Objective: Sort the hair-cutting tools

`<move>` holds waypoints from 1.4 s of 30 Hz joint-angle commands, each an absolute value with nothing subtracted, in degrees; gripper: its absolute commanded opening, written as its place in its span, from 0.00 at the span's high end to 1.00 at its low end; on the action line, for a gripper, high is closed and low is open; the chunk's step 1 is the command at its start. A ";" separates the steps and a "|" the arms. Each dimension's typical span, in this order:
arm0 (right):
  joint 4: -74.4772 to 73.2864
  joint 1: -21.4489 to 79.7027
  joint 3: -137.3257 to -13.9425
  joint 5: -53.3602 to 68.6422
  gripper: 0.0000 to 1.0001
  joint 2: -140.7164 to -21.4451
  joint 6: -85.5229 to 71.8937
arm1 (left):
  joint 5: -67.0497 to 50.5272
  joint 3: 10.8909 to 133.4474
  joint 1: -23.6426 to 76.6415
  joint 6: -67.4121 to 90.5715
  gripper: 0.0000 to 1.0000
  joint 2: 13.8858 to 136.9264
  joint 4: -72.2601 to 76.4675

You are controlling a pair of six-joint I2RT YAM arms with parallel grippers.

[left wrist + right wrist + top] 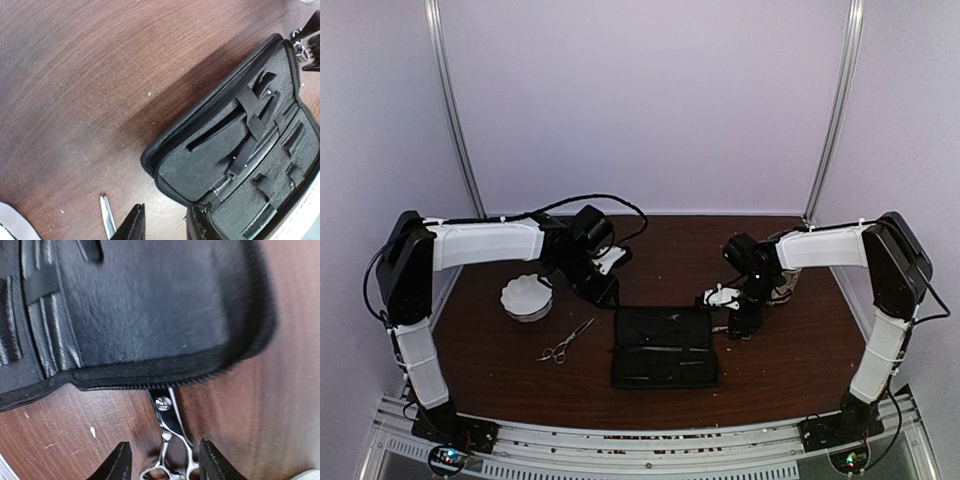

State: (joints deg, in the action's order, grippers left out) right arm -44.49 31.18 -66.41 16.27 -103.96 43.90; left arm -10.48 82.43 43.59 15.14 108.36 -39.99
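Observation:
One pair of silver scissors (565,342) lies on the brown table left of the open black zip case (664,347); its blade tip (106,216) shows beside my left gripper (165,227). That gripper is open and holds nothing, hovering at the case's far-left corner. Narrow black pieces (250,137) sit under straps inside the case. A second pair of scissors (172,422) lies with its blades under the case's edge (150,375). Its ring handles sit between the open fingers of my right gripper (162,462), with no contact visible.
A white fluted bowl (527,297) stands left of the case, just beyond the loose scissors. The right arm's gripper (307,40) shows at the far corner of the case in the left wrist view. Purple walls close in the table at the back and sides.

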 commanded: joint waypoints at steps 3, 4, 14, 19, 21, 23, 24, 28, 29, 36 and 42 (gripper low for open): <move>-46.12 31.73 -66.50 13.03 0.62 -106.03 44.12 | -12.69 79.06 44.38 16.53 0.69 102.41 -35.93; -45.88 31.77 -66.25 13.02 0.63 -105.90 43.98 | -12.80 78.71 44.89 16.34 0.69 101.99 -35.99; -45.49 33.40 -65.45 8.85 0.87 -106.08 41.16 | -12.37 74.44 52.79 15.89 0.69 98.42 -35.12; -47.61 33.40 -65.55 8.03 0.94 -103.88 38.62 | -13.69 69.09 56.64 17.03 0.69 97.30 -29.89; -48.52 33.40 -65.14 6.60 0.96 -102.39 37.54 | -14.17 66.90 57.22 17.91 0.69 96.90 -28.50; -49.21 33.40 -64.38 5.49 0.98 -100.63 36.80 | -13.89 64.93 57.71 18.34 0.70 96.53 -27.59; -49.61 33.40 -63.99 4.85 0.98 -99.74 36.35 | -13.51 63.87 57.94 18.49 0.70 96.24 -27.21; -50.90 33.40 -62.40 1.59 0.99 -96.72 34.93 | -13.47 60.14 58.39 19.82 0.71 94.49 -25.56; -51.15 33.40 -61.89 0.99 0.99 -95.95 34.69 | -13.48 59.52 58.55 20.00 0.71 93.87 -25.17; -53.80 33.31 -59.40 -2.43 0.99 -91.44 33.50 | -14.14 56.02 59.06 20.36 0.73 91.55 -23.16; -55.36 33.33 -55.86 -4.04 0.99 -86.16 32.74 | -14.88 54.01 59.31 20.83 0.74 91.13 -21.23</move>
State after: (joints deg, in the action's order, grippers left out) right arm -52.99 33.12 -57.76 -1.23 -90.00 34.06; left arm -13.76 55.33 58.89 20.05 92.33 -24.80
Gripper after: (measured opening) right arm 0.181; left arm 0.260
